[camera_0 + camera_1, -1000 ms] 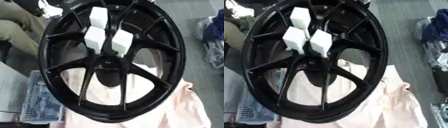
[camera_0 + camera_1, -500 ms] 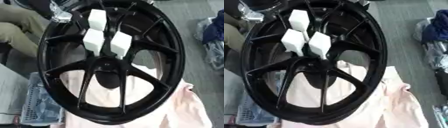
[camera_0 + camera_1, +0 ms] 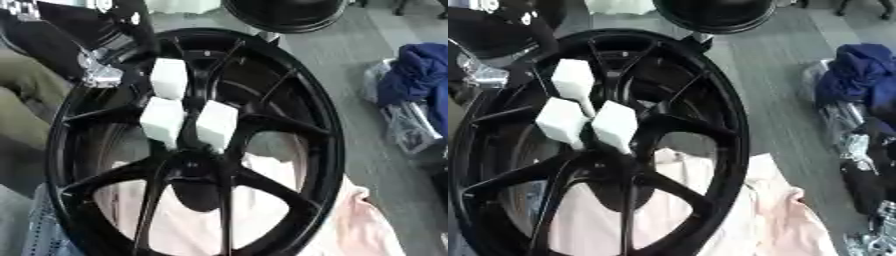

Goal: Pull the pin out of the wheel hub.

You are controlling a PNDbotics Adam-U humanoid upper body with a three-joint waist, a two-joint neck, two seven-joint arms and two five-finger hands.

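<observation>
Three white pins [image 3: 216,125] standing in black wheel hub [image 3: 197,167] on pink cloth [image 3: 359,225]; left hand [image 3: 105,47] at rim, grip unclear.

Wheel [image 3: 297,115]: black, smooth, semi-gloss finish, apparently painted metal, with soft highlights along spokes and rim. Three white blocks [image 3: 169,78] at the hub: matt, foam-like or plastic, unmarked faces. Pale pink cloth [image 3: 785,215] beneath: soft, creased, matt. Floor [image 3: 763,55]: grey, dull, faintly streaked. Blue cloth [image 3: 418,75] at right: crumpled, matt fabric. Arm [image 3: 92,30] at upper left: black glossy casing with a bright silver metal joint.
</observation>
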